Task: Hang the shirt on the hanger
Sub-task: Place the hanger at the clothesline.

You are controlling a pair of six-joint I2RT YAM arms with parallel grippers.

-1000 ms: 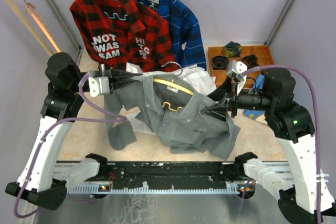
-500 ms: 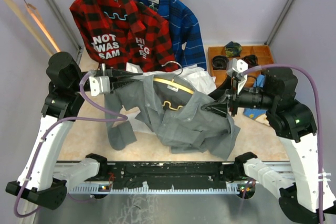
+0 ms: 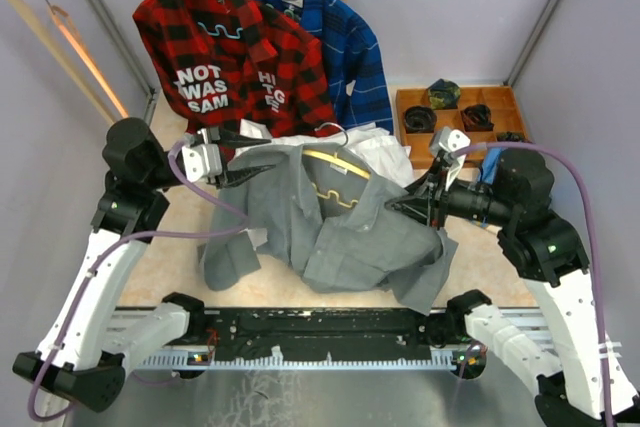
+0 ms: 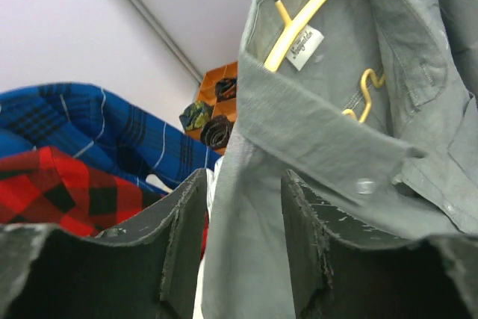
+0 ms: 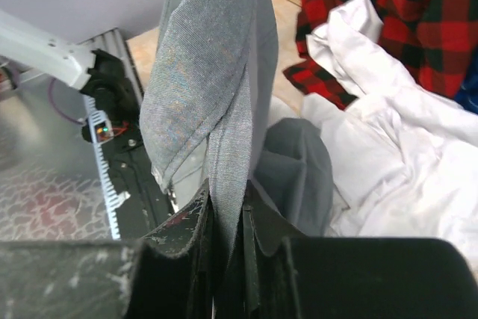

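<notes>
"Where was the shirt (image 3: pixel 330 232)?"
"Hung above the table (image 3: pixel 165 252) between your 2 claws, the hanger (image 3: pixel 338 164) inside its collar. Your left claw (image 4: pixel 243 184) and right claw (image 5: pixel 228 203) each pinched its cloth."

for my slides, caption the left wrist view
left gripper holding the grey shirt below its collar, yellow hanger inside

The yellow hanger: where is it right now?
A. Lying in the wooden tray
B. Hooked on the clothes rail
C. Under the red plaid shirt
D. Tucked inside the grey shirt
D: the yellow hanger sits inside the grey shirt, with its arm and wavy bar showing through the open neck.
</notes>
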